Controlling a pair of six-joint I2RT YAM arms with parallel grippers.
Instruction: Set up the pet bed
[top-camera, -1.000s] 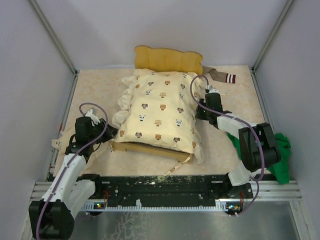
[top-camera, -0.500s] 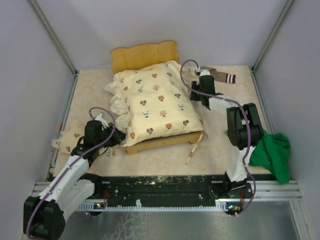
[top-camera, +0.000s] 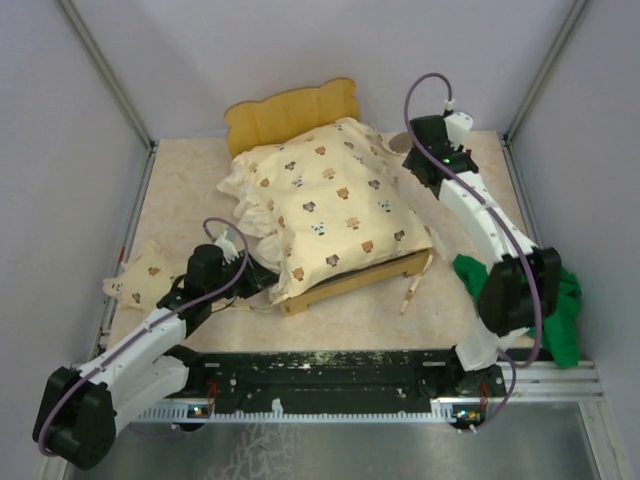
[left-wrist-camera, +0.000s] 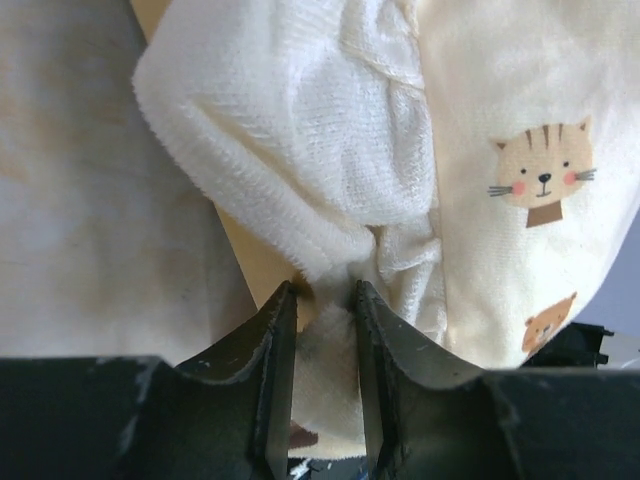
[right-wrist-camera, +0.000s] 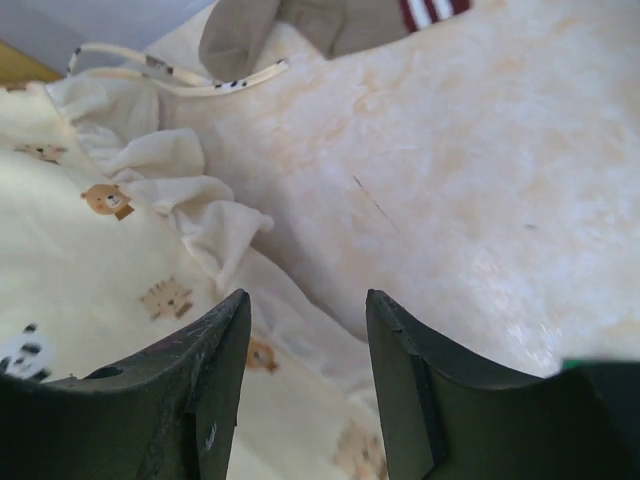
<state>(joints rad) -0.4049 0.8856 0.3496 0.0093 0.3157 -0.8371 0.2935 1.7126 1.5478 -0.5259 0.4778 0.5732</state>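
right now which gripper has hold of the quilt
The left gripper: it pinches the quilt's frilled edge. The right gripper is open, holding nothing.

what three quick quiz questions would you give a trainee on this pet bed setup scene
1. True or false: the right gripper is shut on the cream animal-print quilt.
2. Where on the quilt does the left gripper pinch? A its ruffled edge; B its middle; C nowhere.
3. Fill in: the crumpled green cloth lies by the ___ arm's base.
Key: 1 false; 2 A; 3 right.
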